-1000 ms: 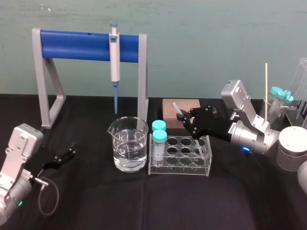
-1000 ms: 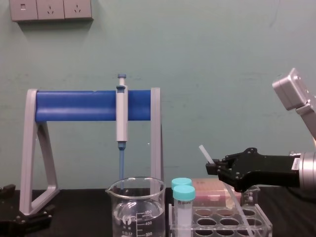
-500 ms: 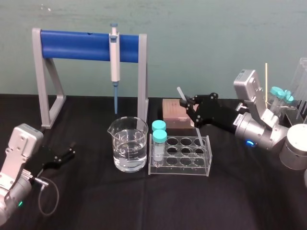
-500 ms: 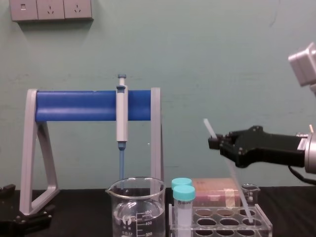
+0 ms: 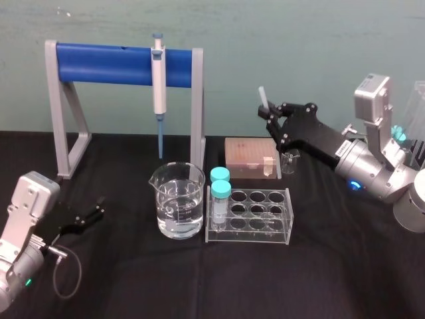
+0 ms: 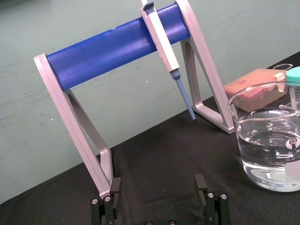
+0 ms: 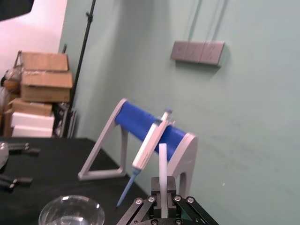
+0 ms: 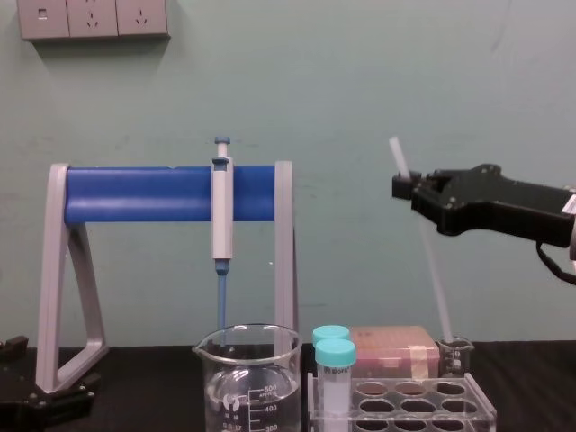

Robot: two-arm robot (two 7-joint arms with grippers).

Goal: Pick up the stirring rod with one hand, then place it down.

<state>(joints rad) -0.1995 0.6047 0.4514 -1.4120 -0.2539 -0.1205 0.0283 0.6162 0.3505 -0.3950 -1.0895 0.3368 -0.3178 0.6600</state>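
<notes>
The stirring rod point(image 5: 263, 97) is a thin translucent white stick held nearly upright, slightly tilted, above the table behind the tube rack. My right gripper point(image 5: 269, 118) is shut on its upper part, with a short end poking out above the fingers. From the chest, the rod point(image 8: 432, 270) slants down from the right gripper point(image 8: 403, 186) to the small glass beaker point(image 8: 454, 353). The right wrist view shows the rod point(image 7: 162, 164) rising from between the shut fingers of the right gripper point(image 7: 162, 201). My left gripper point(image 5: 89, 214) rests low at the near left, open and holding nothing point(image 6: 159, 208).
A grey and blue stand point(image 5: 123, 63) holds a pipette point(image 5: 158, 83) at the back. In front of it stand a beaker of water point(image 5: 177, 209) and a clear tube rack point(image 5: 249, 216) holding two teal-capped tubes. A pink box point(image 5: 249, 156) sits behind the rack.
My right gripper has risen with the rod. The rod's lower end has come up away from the tube rack. The left arm has not moved.
</notes>
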